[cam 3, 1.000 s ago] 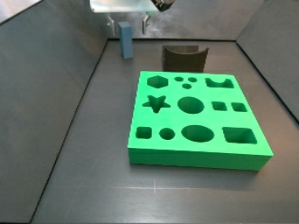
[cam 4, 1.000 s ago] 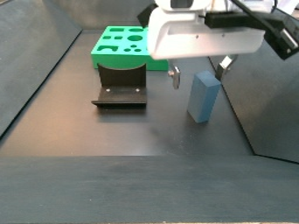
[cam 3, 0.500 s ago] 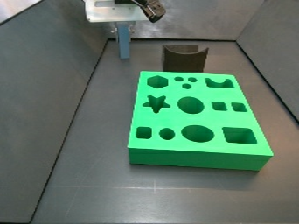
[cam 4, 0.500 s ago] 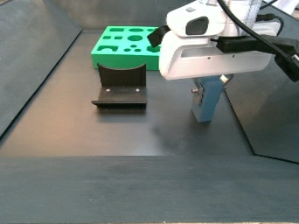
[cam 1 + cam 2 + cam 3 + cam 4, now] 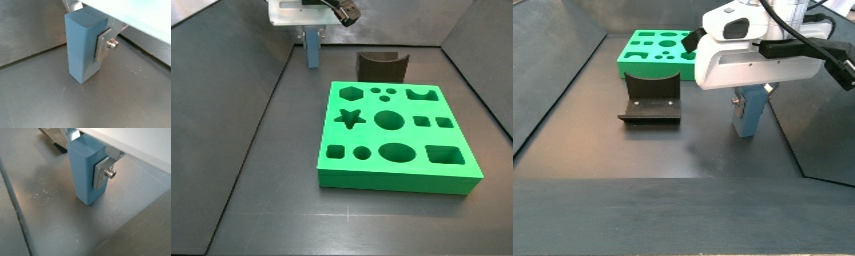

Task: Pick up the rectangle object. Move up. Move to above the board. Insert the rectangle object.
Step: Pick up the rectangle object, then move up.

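Two silver finger plates of the hand (image 5: 90,42) bracket the rectangle object (image 5: 83,47), a slim light-blue block standing upright on the dark floor; in both wrist views one plate with its screw lies flat against the block's side face, so the hand is clamped on the rectangle object (image 5: 87,173), whose lower end sits at floor level. In a side view the hand (image 5: 751,95) hangs below its white housing, with the block (image 5: 750,112) showing beneath it, upright and close to the grey wall on that side. In a side view from the opposite end, the hand (image 5: 313,42) and the block (image 5: 313,50) stand at the far end of the enclosure, near the back corner. The board (image 5: 396,137), a bright green slab with star, circle, hexagon, square and oval cutouts, lies flat on the floor well apart from the block. Between them, just beyond the board's far edge, stands a dark brown block (image 5: 381,66) with a curved notch in its top; it also shows in a side view (image 5: 651,100) in front of the board (image 5: 653,52).
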